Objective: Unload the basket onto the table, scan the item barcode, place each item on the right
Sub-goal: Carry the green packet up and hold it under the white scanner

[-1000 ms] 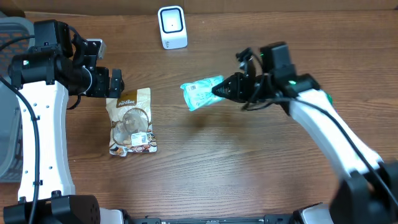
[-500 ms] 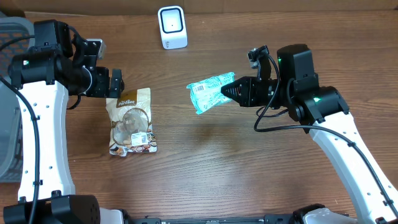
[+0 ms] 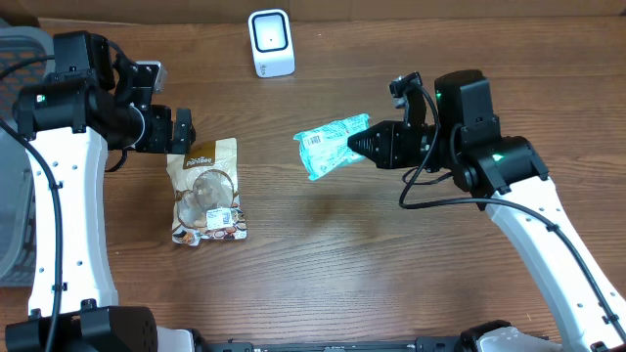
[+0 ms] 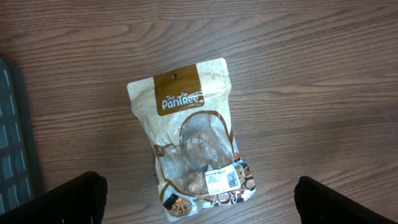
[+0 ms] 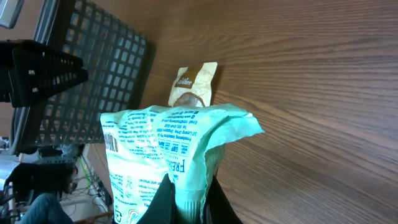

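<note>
My right gripper is shut on one end of a mint-green packet, which it holds in the air above the table's middle, right of and nearer than the white scanner. In the right wrist view the packet rises from between my fingers, with a barcode at its left edge. A brown snack pouch lies flat on the table at the left. My left gripper hovers open over the pouch's top end. The left wrist view shows the pouch and its white barcode label, with both fingertips wide apart.
A dark mesh basket stands at the table's left edge, and its side shows in the right wrist view behind the pouch. The scanner stands at the back edge of the wooden table.
Within the last second the right arm swung round and carried the green packet slightly to the right, then held still. The left arm and the pouch have not moved.
</note>
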